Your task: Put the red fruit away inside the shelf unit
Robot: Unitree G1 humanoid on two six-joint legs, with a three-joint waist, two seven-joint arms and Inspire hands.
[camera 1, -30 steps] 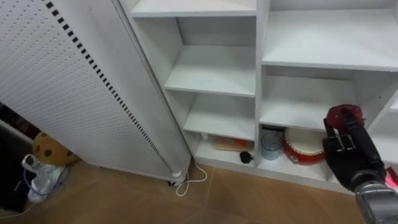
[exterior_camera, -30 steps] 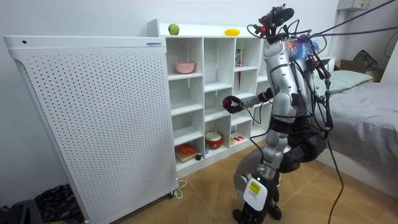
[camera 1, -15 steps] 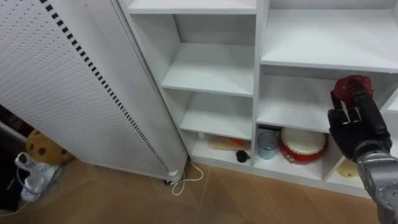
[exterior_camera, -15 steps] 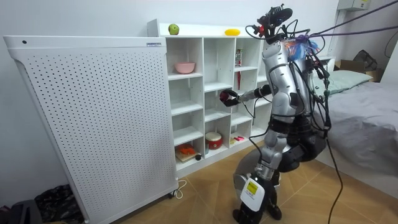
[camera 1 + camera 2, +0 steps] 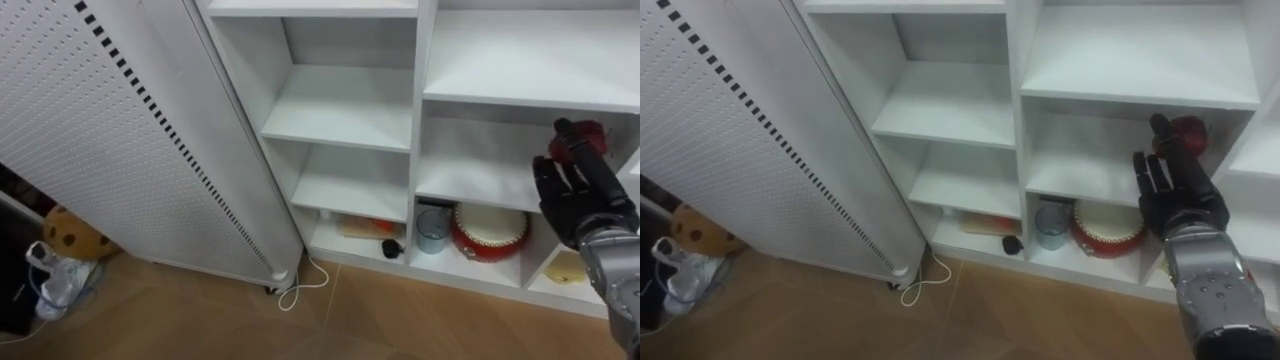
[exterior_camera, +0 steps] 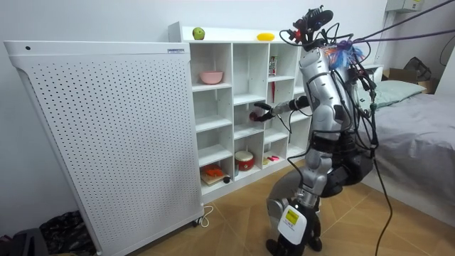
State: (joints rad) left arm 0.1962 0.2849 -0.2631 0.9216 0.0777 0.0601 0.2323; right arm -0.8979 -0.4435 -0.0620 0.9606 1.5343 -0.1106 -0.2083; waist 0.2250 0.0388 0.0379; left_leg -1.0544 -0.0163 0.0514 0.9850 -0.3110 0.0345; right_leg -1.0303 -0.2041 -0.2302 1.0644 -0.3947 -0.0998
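Though half hidden, fruit [image 5: 590, 136] seemingly against robot hand [image 5: 579, 198].

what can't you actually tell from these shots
- Whether the red fruit already rests on the shelf or is held: the right hand covers it in both eye views, and it is too small in the room view.
- What kind of fruit it is: mostly hidden by that hand.
- The small dark thing by the cup: too small to name.
- The brown spotted thing: partly behind the white panel.
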